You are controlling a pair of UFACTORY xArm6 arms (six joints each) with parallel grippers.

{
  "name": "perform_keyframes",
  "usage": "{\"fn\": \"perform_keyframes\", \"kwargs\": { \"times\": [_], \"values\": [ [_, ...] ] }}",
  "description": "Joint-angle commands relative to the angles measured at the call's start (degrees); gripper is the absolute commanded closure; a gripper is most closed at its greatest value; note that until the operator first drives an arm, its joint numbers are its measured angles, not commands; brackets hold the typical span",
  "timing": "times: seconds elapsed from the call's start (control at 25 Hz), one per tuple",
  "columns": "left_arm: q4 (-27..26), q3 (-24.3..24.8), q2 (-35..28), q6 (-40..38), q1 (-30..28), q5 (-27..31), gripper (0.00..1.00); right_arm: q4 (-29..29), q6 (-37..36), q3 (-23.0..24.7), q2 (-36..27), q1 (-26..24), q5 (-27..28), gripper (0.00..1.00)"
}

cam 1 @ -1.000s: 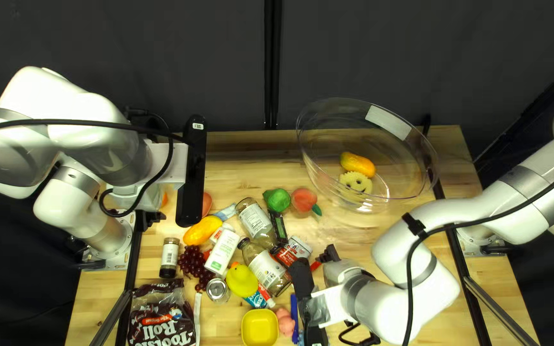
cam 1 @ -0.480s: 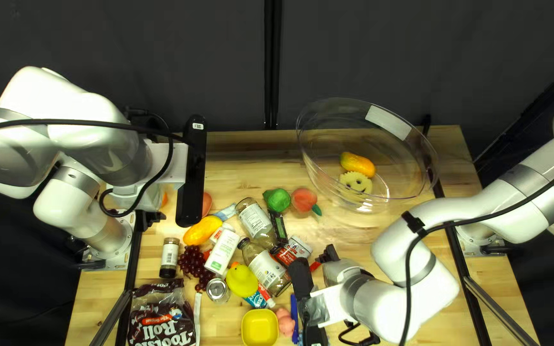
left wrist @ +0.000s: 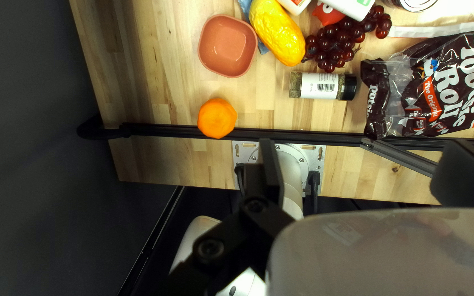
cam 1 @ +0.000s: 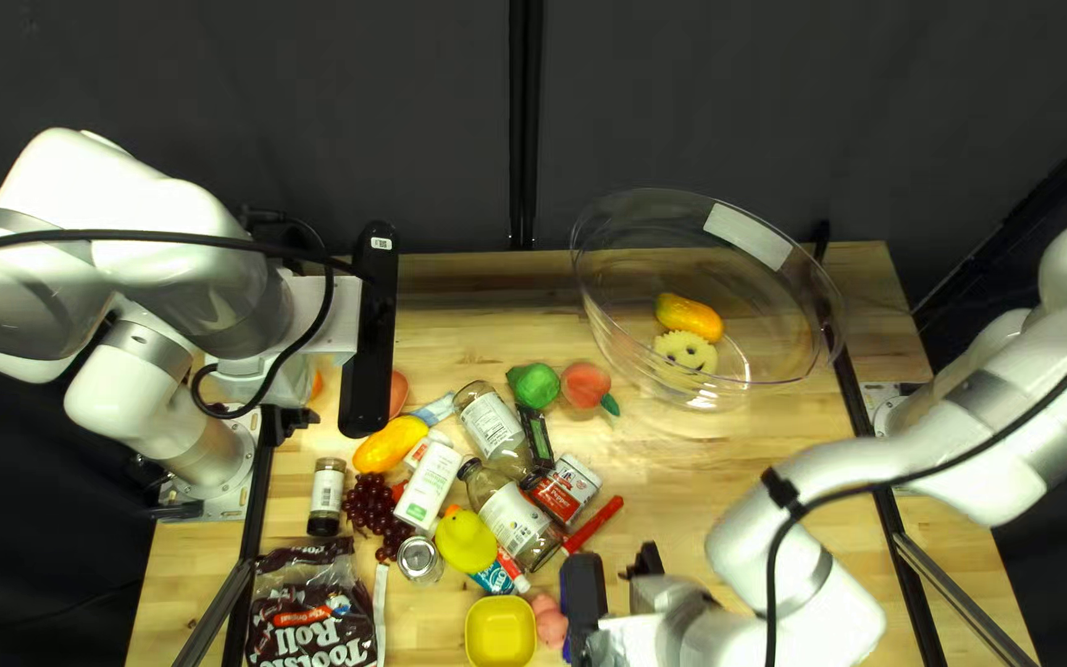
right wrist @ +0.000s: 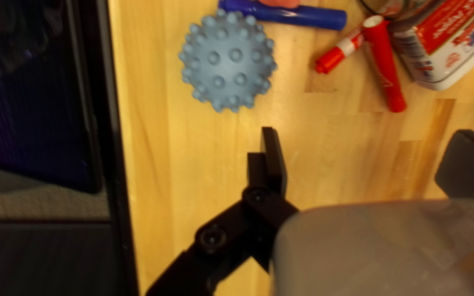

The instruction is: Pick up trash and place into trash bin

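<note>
Candy bag (cam 1: pixel 299 612), crumpled brown plastic, lies at the near left corner of the work area, one side right up along the black rail (left wrist: pixel 325 137), so there's little room on that edge. A spice jar (left wrist: pixel 319 86) lies just beside its other end, with a strip of wood between jar and rail.

My left gripper (cam 1: pixel 300 420) is open over the left side of the table (cam 1: pixel 460 290), fingers wide apart and holding nothing. Near it in its wrist view, an orange fruit (left wrist: pixel 217 118) overlaps the rail, and a coral bowl (left wrist: pixel 227 45) sits farther in.

My right gripper (cam 1: pixel 632 566) is open too, low in the top left view, with just wood between its fingers. Ahead of it, a spiky blue ball (right wrist: pixel 229 61) has a band of bare wood before the near edge; two red markers (right wrist: pixel 384 63) lie near a white-and-red container (right wrist: pixel 440 44).

Glass bottles (cam 1: pixel 513 519) crowd the middle. A peach and something green lie between them and the clear basin (cam 1: pixel 682 194) at the far right, which holds two yellowish things.
</note>
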Motion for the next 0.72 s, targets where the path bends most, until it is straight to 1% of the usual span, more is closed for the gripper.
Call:
{"fn": "perform_keyframes", "kwargs": {
  "times": [0.04,0.12,0.24,0.32,0.48,0.72],
  "values": [
    [0.0,0.0,0.0,0.0,0.0,0.0,0.00,-0.1,2.7,-3.1,5.3,-0.4,-2.4,0.00],
    [0.0,0.0,0.0,0.0,0.0,0.0,0.00,0.2,2.8,-5.2,7.1,-0.5,-1.8,0.00],
    [0.0,0.0,0.0,0.0,0.0,0.0,0.00,1.0,2.5,-9.3,10.1,-0.3,1.1,0.00],
    [0.0,0.0,0.0,0.0,0.0,0.0,0.00,1.5,2.6,-10.0,11.1,0.0,1.5,0.00],
    [0.0,0.0,0.0,0.0,0.0,0.0,0.00,2.4,3.1,-9.9,12.3,0.3,0.5,0.00],
    [0.0,0.0,0.0,0.0,0.0,0.0,0.00,2.8,3.2,-6.6,11.8,-0.4,-2.6,0.00]
  ]
}}
